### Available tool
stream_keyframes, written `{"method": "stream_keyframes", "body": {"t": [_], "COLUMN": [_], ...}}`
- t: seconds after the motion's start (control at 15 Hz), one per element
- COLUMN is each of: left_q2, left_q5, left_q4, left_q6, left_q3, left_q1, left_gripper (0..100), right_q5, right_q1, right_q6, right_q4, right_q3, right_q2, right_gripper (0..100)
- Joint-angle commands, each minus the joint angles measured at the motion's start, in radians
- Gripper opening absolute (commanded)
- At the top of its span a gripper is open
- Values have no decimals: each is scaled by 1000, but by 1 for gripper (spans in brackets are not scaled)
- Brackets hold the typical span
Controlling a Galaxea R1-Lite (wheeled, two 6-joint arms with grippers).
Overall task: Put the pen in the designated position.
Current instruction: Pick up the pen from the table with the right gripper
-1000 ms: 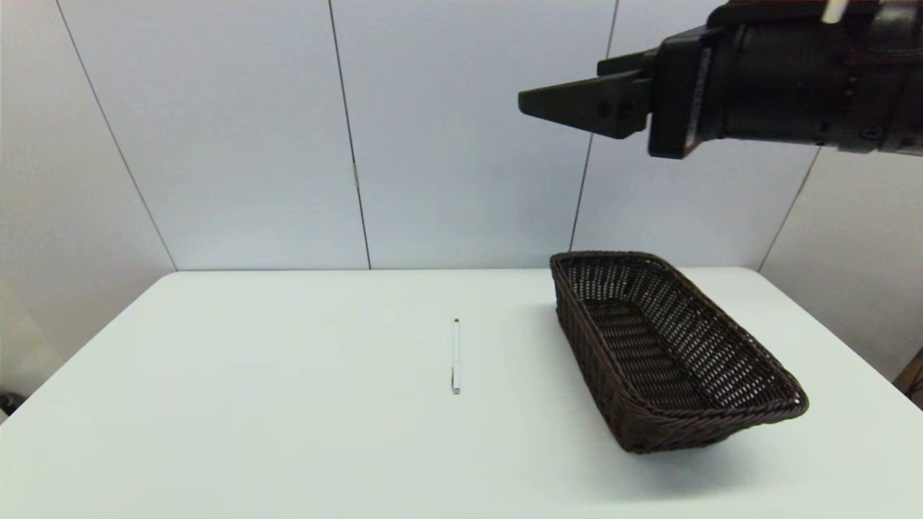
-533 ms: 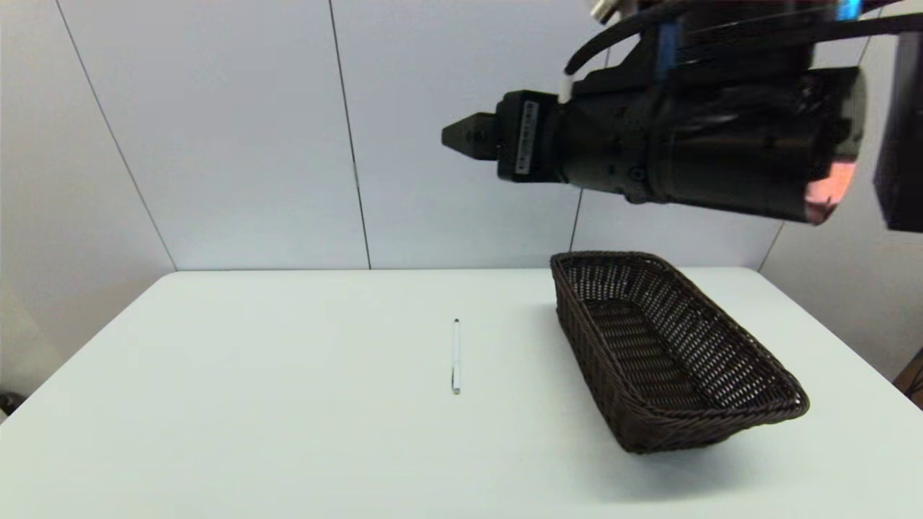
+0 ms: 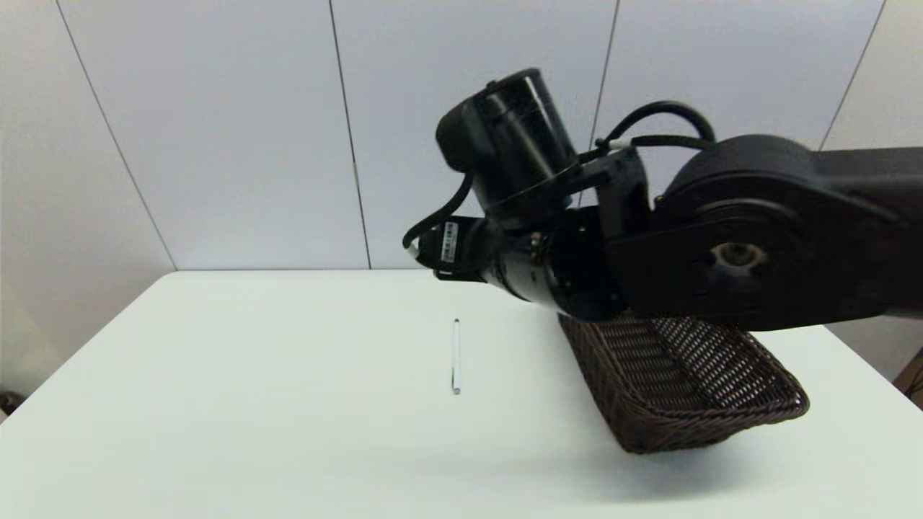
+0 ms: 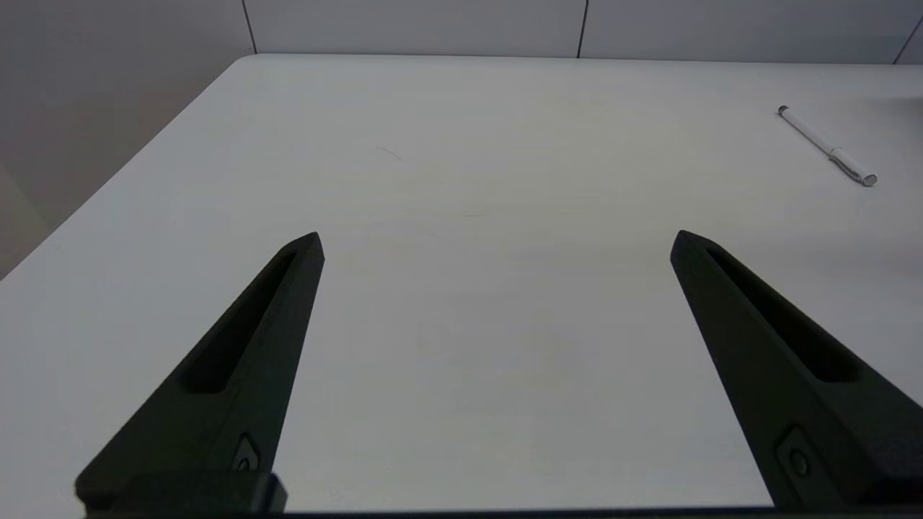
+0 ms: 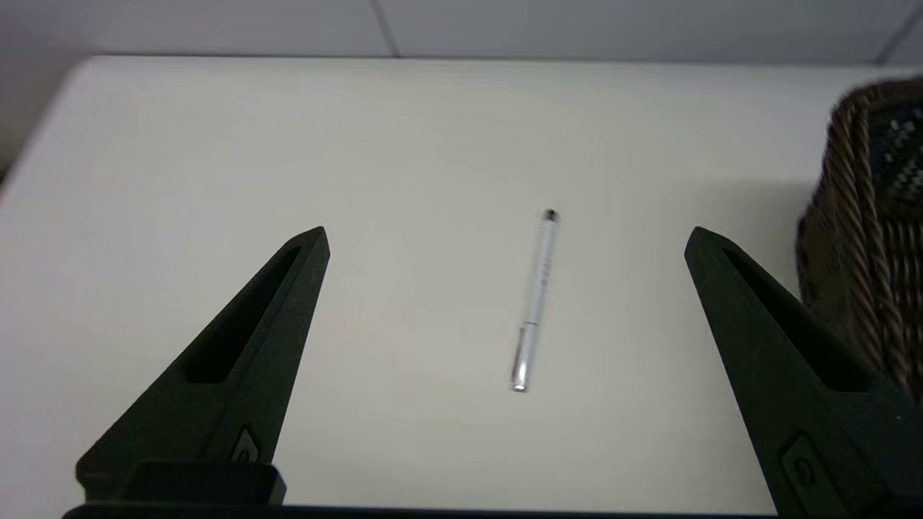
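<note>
So the pen [image 3: 456, 356] is just lying flat on the white table [image 3: 252, 375], out in the open, a bit to the left of the dark wicker basket [image 3: 692, 389] and not touching it. The right gripper [image 5: 505, 238] hangs in the air above it, fingers spread wide, nothing in them. The left gripper [image 4: 497, 238] sits low over bare table, off to the side, also wide open and empty.
</note>
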Motion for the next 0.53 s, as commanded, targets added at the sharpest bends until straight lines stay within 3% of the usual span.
{"method": "stream_keyframes", "body": {"t": [0.07,0.27,0.53], "left_q2": [0,0,0], "left_q5": [0,0,0], "left_q4": [0,0,0], "left_q6": [0,0,0], "left_q3": [0,0,0], "left_q1": [0,0,0], "left_gripper": [100,100,100], "right_q5": [-56,-56,-56], "right_q1": [-7,-21,-38], "right_q6": [25,-18,-18], "right_q4": [1,-3,-45], "right_q3": [-49,-48,-91], "right_q2": [147,222,334], "right_gripper": [100,100,100]}}
